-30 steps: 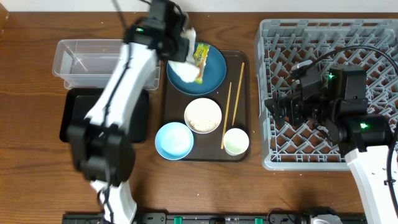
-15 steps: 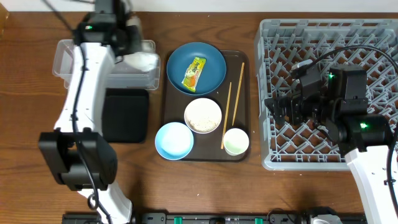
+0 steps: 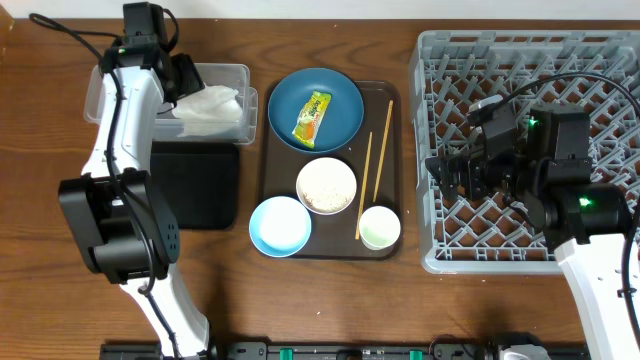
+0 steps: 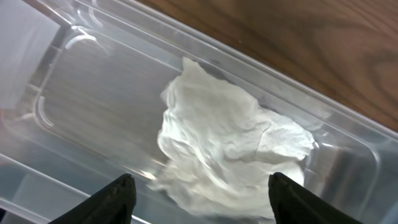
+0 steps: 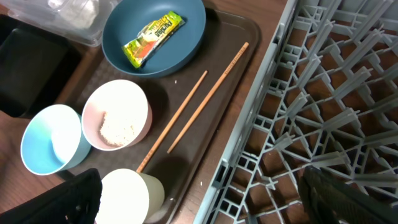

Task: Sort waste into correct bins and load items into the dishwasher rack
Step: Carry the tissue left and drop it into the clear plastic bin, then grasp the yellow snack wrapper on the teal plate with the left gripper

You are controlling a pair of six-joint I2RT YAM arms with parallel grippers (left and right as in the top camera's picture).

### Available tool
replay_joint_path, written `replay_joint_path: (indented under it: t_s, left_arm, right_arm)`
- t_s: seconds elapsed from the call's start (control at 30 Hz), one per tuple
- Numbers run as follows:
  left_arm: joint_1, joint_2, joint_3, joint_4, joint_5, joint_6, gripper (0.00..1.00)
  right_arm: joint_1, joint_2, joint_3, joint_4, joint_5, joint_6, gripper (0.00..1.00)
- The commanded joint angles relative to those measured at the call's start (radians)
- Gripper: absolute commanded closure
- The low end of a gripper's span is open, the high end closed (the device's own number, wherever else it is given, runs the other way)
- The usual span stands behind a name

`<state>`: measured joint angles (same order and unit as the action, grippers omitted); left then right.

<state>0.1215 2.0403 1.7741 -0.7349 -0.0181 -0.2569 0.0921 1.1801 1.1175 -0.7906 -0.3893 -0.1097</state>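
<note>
Napkin (image 4: 230,155) lay inside the clear tub (image 4: 93,93), left jaws spread wide, empty, just above it. We judged a straight lift clear of the tub wall safest.

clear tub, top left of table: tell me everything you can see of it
The clear tub is a transparent rectangular plastic bin with rounded corners and a flat lip. It sits upright on the wooden table beside the black tray; whether the two touch is unclear. One crumpled white napkin lies inside, toward its right end in the overhead view. The left gripper hangs open above it, holding nothing.
</note>
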Motion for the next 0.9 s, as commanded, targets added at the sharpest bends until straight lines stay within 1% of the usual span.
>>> replay_joint_path:
  t_s: [0.0,0.1,0.13,0.23,0.3,0.37,0.53,0.6,0.7,0.87]
  left_arm:
    - [-0.013,-0.072,0.008,0.014,0.105,0.085,0.29]
    - [-0.048,-0.130,0.008,0.040,0.246,0.208,0.29]
    - [-0.067,-0.143,0.008,0.043,0.270,0.241,0.29]
    - [-0.149,-0.159,0.008,0.044,0.280,0.331,0.29]
    - [-0.211,-0.146,0.008,0.041,0.279,0.366,0.28]
    - [-0.270,-0.120,0.008,0.040,0.278,0.377,0.25]
    - [-0.382,-0.036,0.008,0.042,0.206,0.376,0.24]
    - [-0.414,0.002,0.008,0.047,0.148,0.376,0.16]
    - [-0.439,0.047,0.008,0.053,0.101,0.377,0.13]
    - [-0.444,0.125,0.008,0.092,0.102,0.376,0.12]
  right_arm:
    - [0.001,0.004,0.021,0.002,-0.004,0.012,0.01]
    - [0.001,0.004,0.021,0.002,-0.004,0.012,0.01]
    - [0.001,0.004,0.021,0.002,-0.004,0.012,0.01]
    - [0.001,0.004,0.021,0.002,-0.004,0.012,0.01]
    - [0.001,0.004,0.021,0.003,-0.004,0.012,0.01]
    - [0.001,0.004,0.021,0.009,-0.004,0.023,0.01]
    - [0.001,0.004,0.021,0.012,-0.004,0.027,0.01]
    - [0.001,0.004,0.021,0.009,-0.004,0.027,0.01]
    - [0.001,0.004,0.021,0.004,-0.004,0.027,0.01]
    - [0.001,0.004,0.021,0.001,-0.004,0.027,0.01]
